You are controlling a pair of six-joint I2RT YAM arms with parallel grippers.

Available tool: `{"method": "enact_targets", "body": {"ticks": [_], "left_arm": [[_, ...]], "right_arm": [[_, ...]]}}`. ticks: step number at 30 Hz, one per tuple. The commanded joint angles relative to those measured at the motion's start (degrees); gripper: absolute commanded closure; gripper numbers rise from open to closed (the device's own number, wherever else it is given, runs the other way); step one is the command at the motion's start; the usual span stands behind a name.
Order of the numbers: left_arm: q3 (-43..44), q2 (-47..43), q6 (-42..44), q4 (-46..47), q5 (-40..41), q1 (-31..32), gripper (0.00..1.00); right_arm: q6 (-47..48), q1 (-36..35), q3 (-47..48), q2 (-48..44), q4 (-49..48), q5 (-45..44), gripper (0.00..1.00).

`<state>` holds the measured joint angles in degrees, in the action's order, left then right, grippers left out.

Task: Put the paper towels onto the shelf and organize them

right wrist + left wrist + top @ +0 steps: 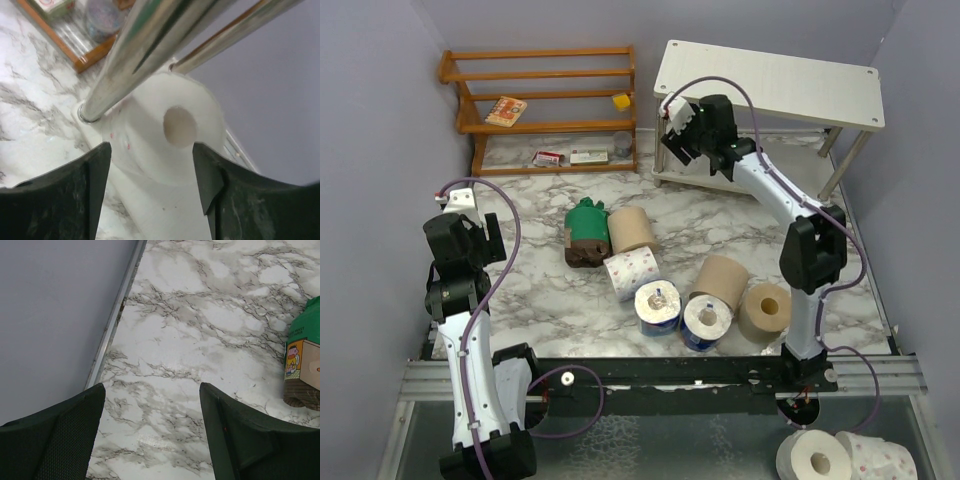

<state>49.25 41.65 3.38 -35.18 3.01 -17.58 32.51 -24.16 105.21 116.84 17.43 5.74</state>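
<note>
- Right fingers (60, 200): spread wide, one on each side of a white roll (150, 115) with faint pink specks. I cannot tell whether the pads touch it. I judge this to be the set-down, with the fingers parted to leave it in place.
- White roll: on the lower board of the shelf (770, 85), at the table's (550, 310) far right corner. It is tucked just beside a metal leg (135, 55) at the shelf's left end, and I read that as starting a row from one end. No print shows on it.
- Left fingers (50, 440): spread and holding nothing, hanging over bare marble by the left edge. I take it they are parked clear of the work.
- Green pack (305, 325): lies mid-table with a cartoon-figure label (295, 357). Its small print is too fine to read.
- Unshelved stock, mid-table toward the near edge: tan rolls (632, 230), a pink-dotted roll (632, 272) and blue-wrapped rolls (657, 305). No brand is readable.
- Two further rolls (815, 460): off the table, past its near right corner.
- Wooden rack (545, 52): at the far left corner, holding small packets whose lettering is illegible.
</note>
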Motion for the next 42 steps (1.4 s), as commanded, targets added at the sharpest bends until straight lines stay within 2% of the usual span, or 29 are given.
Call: {"method": "enact_targets", "body": {"ticks": [1,6,10,12,17,20,24,29,36,42], "left_arm": [[-0.6,-1.3,0.2,1.0,-1.1,-0.4,0.21],[-0.6,-1.7,0.3,1.0,-1.2,-0.4,0.21],[-0.5,-1.7,0.3,1.0,-0.9,-0.4,0.21],[-0.5,-1.7,0.3,1.0,-0.9,-0.4,0.21],[-0.5,-0.6,0.3,1.0,-0.8,-0.4,0.21],[-0.4,-0.3,0.2,1.0,-0.7,-0.4,0.21],[-0.4,-0.4,0.2,0.9,-0.6,-1.0,0.21],[-0.4,-0.3,0.2,1.0,-0.6,-1.5,0.21],[-0.4,0.0,0.2,1.1,-0.6,-1.8,0.21],[-0.4,-0.3,0.2,1.0,-0.7,-1.9,0.21]], "right_arm": [[-1.9,-0.4,-0.4,-9.7,0.0,1.3,0.32],[-0.9,-1.6,-3.2,-16.3,9.6,6.3,0.32],[4.8,-3.4,-8.6,-22.2,23.7,14.2,0.32],[9.1,-5.2,-11.9,-25.1,33.8,19.0,0.32],[11.3,-18.3,-23.4,-33.3,44.5,22.5,0.31],[8.0,-25.0,-27.9,-36.2,44.7,22.6,0.32],[3.9,-29.1,-32.1,-39.4,41.6,22.3,0.32],[1.1,-34.0,-32.4,-38.2,41.8,21.6,0.33],[1.2,-36.2,-32.6,-35.6,40.6,22.4,0.33],[1.4,-37.6,-35.0,-34.6,36.4,19.0,0.33]]}}
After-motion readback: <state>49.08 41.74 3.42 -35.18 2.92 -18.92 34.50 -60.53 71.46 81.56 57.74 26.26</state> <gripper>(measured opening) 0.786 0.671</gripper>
